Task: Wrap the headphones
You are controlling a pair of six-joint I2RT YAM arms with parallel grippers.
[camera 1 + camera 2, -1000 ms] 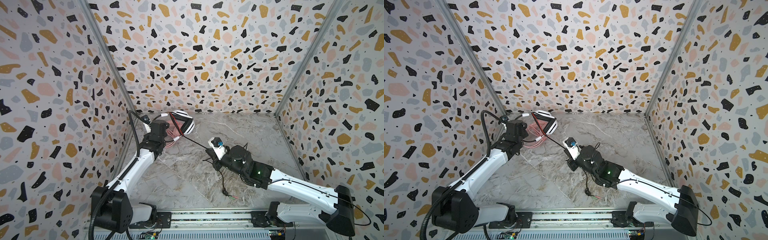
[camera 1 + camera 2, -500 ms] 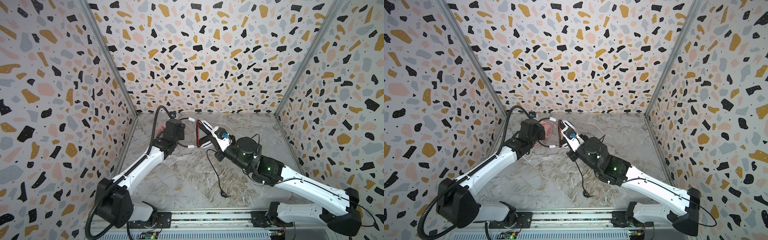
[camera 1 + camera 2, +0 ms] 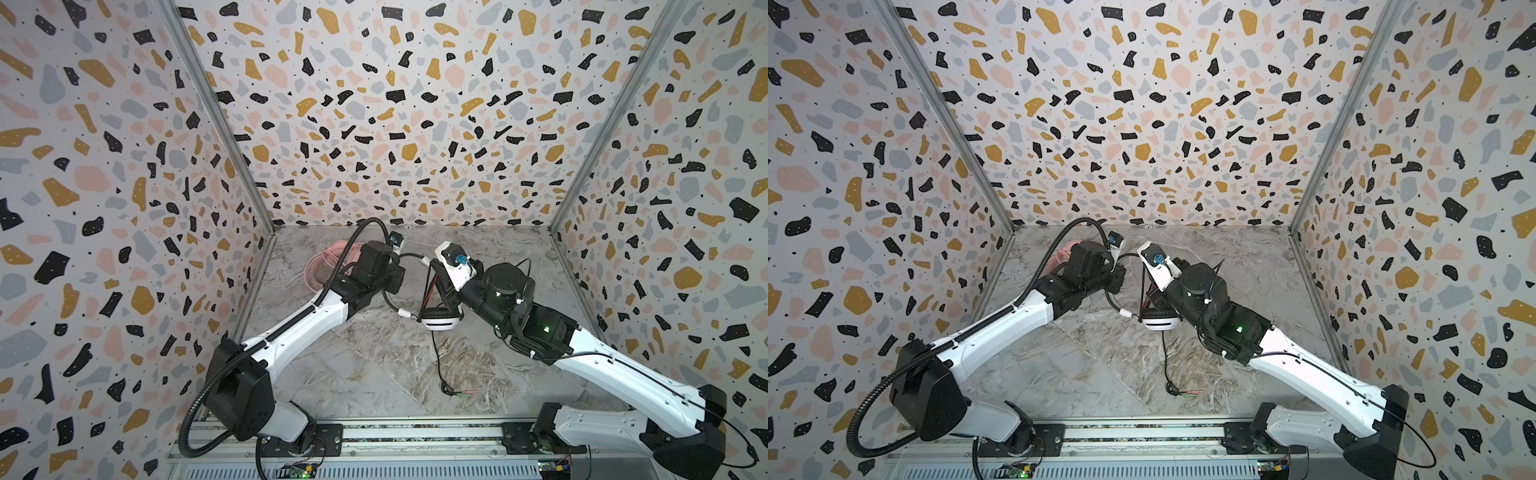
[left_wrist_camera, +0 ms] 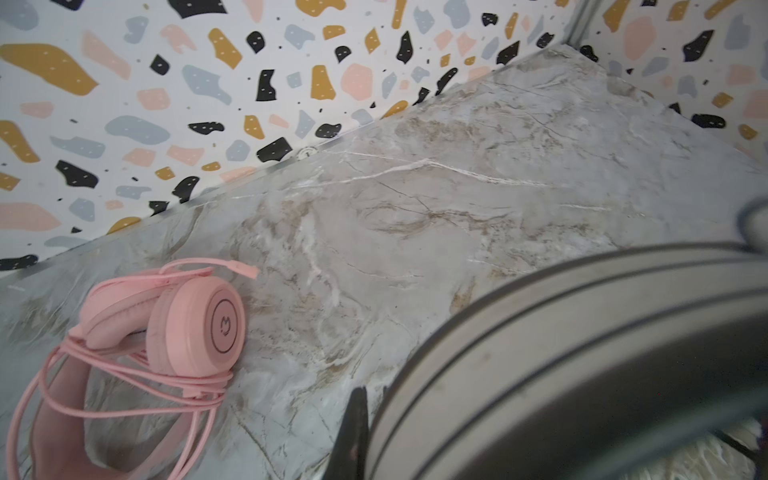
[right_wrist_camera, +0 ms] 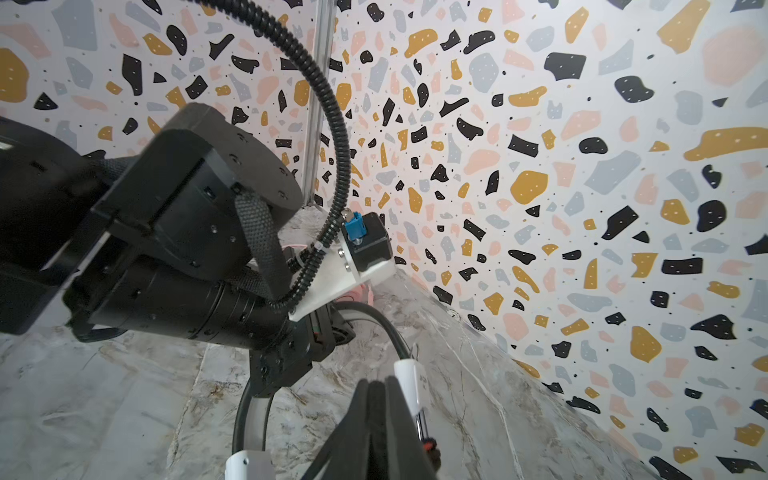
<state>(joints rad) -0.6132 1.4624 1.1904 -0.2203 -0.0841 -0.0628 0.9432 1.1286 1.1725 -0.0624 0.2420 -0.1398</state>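
Two headsets show in both top views: the pink headset (image 3: 318, 270) (image 3: 1059, 255) lies on the marble table (image 3: 374, 374), cable looped around it. Right of it my left gripper (image 3: 397, 276) pinches the thin band of the striped headset (image 3: 440, 323), whose black cable (image 3: 436, 357) trails farther off.

From my left wrist, the striped earcup looms close, the pink headset beyond.

From my right wrist, my right gripper (image 5: 374, 384) has fingers (image 5: 365, 415) pressed together beside the white slider (image 5: 409, 382); what they pinch, I cannot tell.

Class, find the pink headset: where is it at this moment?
The pink headset lies on the table near its back-left corner. In both top views the left arm partly hides it behind its wrist.
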